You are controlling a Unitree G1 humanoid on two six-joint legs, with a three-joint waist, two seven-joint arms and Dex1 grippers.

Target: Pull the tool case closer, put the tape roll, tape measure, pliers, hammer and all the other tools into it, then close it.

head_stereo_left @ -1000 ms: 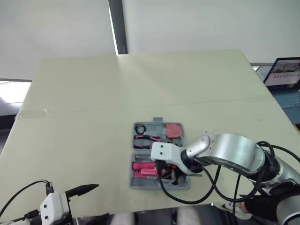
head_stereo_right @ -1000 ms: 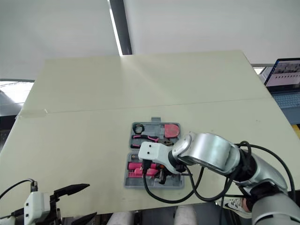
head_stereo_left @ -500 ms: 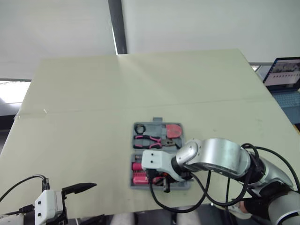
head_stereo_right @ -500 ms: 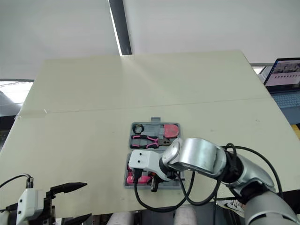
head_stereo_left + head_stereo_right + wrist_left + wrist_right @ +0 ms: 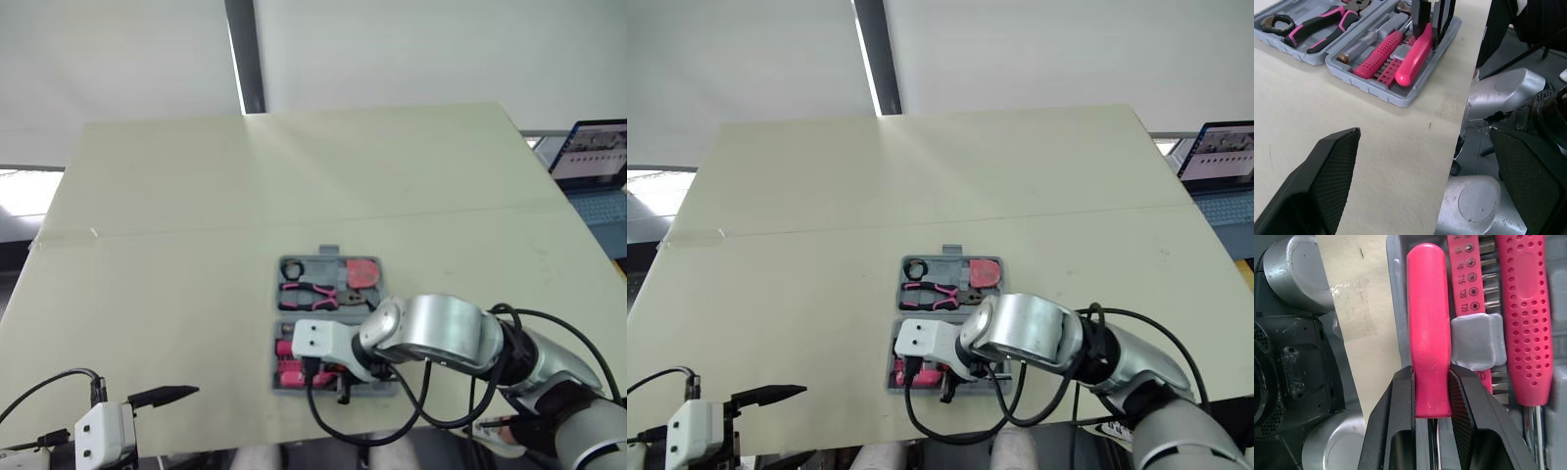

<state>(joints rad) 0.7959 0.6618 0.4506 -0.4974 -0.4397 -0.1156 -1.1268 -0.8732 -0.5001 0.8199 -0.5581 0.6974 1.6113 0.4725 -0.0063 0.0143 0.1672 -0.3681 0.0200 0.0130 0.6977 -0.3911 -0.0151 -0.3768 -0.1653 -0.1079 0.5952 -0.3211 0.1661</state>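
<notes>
Black fingers (image 5: pixel 1400 406) of the right gripper (image 5: pixel 1431 396) clamp the shaft end of a smooth pink handle (image 5: pixel 1426 308), apparently to seat it in the outermost slot of the open tool case (image 5: pixel 1396 98). The handle lies lengthwise beside the dotted pink screwdriver (image 5: pixel 1525 308), its rounded butt toward the robot's left. Pliers (image 5: pixel 309 292) fill the far half. The left gripper (image 5: pixel 1424 131), fingers apart, hovers at the counter's (image 5: pixel 196 196) near edge.
</notes>
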